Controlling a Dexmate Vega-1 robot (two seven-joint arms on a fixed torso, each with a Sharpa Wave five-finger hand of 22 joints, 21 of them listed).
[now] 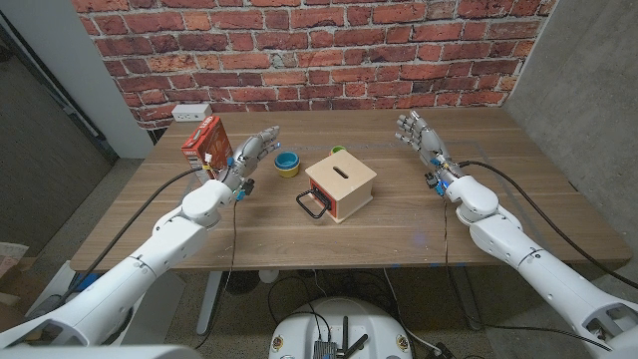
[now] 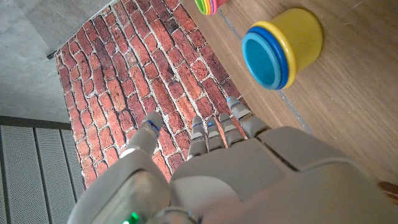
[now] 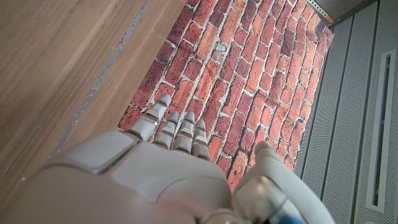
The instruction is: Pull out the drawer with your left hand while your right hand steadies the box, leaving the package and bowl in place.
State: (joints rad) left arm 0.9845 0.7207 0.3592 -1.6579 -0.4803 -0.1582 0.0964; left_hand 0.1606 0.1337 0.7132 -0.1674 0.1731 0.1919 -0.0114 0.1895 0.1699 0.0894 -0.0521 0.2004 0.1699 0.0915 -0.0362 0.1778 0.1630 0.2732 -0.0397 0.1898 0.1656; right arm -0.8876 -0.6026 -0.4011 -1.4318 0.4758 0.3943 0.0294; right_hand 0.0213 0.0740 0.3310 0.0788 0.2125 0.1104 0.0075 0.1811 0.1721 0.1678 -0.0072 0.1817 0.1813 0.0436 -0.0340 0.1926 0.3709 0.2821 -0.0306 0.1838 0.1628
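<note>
Brick backs the wooden table point(image 1: 419, 214), where the box point(image 1: 342, 184) sits mid-table with its black drawer handle point(image 1: 310, 204) facing you. Both hands are empty, fingers spread: bring your right hand point(image 1: 416, 131) onto the box before your left hand point(image 1: 253, 152) hooks the handle, keeping clear of the package point(image 1: 205, 145) and bowl point(image 1: 287, 163).

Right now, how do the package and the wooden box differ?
The package is red and orange, tall and upright; the wooden box is pale, low and squat. The box has a black handle and a top slot; the package has neither. Both stand on the table.
</note>
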